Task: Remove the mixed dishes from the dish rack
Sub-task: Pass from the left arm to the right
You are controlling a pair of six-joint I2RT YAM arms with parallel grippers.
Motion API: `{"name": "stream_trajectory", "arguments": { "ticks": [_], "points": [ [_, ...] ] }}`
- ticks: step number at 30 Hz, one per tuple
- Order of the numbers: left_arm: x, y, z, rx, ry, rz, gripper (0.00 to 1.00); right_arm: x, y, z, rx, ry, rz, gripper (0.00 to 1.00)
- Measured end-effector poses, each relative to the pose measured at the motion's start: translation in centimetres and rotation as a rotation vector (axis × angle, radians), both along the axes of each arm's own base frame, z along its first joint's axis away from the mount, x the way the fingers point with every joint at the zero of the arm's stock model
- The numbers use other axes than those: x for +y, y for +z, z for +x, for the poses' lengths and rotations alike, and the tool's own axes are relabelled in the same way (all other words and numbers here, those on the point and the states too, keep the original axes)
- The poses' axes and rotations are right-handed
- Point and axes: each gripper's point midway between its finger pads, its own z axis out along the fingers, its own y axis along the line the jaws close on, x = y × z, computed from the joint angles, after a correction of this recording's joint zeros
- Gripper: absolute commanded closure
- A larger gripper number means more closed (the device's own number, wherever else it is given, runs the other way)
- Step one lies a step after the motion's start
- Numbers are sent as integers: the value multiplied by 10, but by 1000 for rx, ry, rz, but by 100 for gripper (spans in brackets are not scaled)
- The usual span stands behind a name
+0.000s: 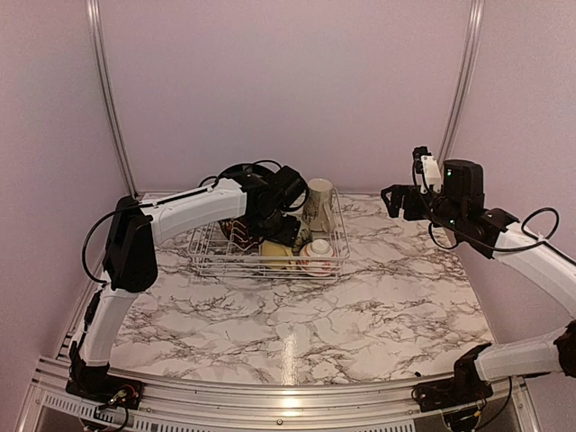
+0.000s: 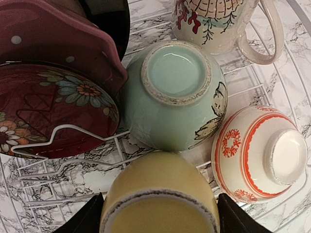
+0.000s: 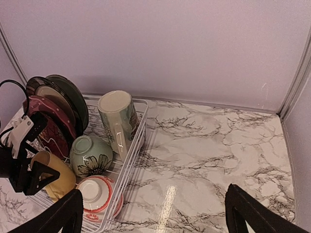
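Observation:
The white wire dish rack (image 1: 209,261) stands at the back left of the table. In it are an upside-down yellow mug (image 2: 160,194), a pale green flowered bowl (image 2: 172,97), a red-white patterned bowl (image 2: 262,153), a tall cream mug (image 2: 218,24), a dark-red flowered plate (image 2: 53,111) and a pink dotted plate (image 2: 58,43). My left gripper (image 1: 274,236) reaches down into the rack, and its fingers (image 2: 92,218) press on both sides of the yellow mug. My right gripper (image 1: 389,200) hangs open and empty in the air over the right of the table.
The rack's low wire side (image 3: 131,155) runs beside the bare marble table (image 3: 209,160). Dark plates (image 3: 63,97) stand upright at the rack's far end. Pale walls and metal posts (image 1: 108,99) close in the back and sides.

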Motion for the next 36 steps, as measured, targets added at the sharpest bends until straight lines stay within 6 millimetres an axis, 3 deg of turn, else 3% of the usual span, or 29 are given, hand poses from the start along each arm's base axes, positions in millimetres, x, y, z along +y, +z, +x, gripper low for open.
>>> {"name": "stream_trajectory", "arguments": {
  "ticks": [9,15,25,28,36],
  "points": [
    [0,6,-1,0,-11,6,86,3,-3,1,4,9,7,1],
    [0,27,-1,-25,-17,-18,100,7,-9,3,15,24,19,2],
    [-1,85,-3,-102,-23,-122,100,40,-29,8,97,144,128,1],
    [0,103,-7,-130,-27,-172,100,54,-34,9,125,196,190,6],
    [9,144,-27,-146,-45,-374,100,97,-12,9,156,425,482,5]
  ]
}}
